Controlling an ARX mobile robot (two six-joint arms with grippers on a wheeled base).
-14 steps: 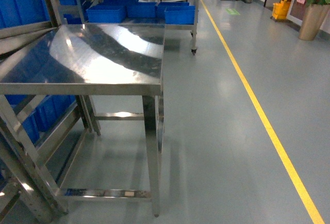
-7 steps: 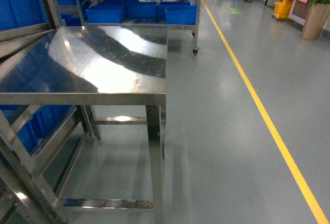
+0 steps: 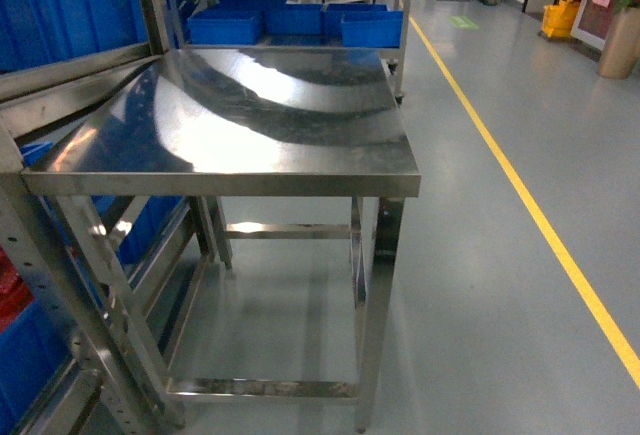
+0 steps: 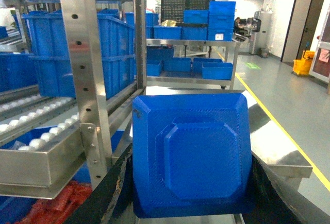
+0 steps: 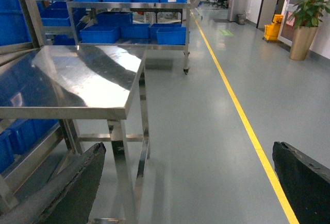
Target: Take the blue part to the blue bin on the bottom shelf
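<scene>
Starting at far left of the left wrist view: a steel rack upright (image 4: 82, 69) with punched holes, and beside it a roller track (image 4: 31, 116) of white rollers ending in a flat steel front rail (image 4: 38, 165). Large blue bins (image 4: 111, 54) sit on the rack levels behind it. Red material shows low down under the rail, too blurred to name.

Centre of the same view: the blue part (image 4: 192, 154), a flat blue piece with clipped corners and a raised centre panel, fills the space between the two dark fingers (image 4: 105, 195) of the left gripper (image 4: 192, 203). Fingers stand at either edge of the part and appear closed onto it. Which rack level the rail belongs to cannot be told from here, and the target bin is not identifiable.

Head view: small steel table (image 3: 270, 125) dead ahead, bare shiny top, rack frame (image 3: 70, 255) touching along its left side. A cart (image 3: 300, 15) with blue bins stands beyond. No arm shows in this view.

Right side: a yellow floor line (image 3: 530, 205) runs along the grey floor. Right wrist view shows the right gripper (image 5: 188, 183) with fingers (image 5: 72, 188) spread wide apart, nothing between them, the table on its left.
</scene>
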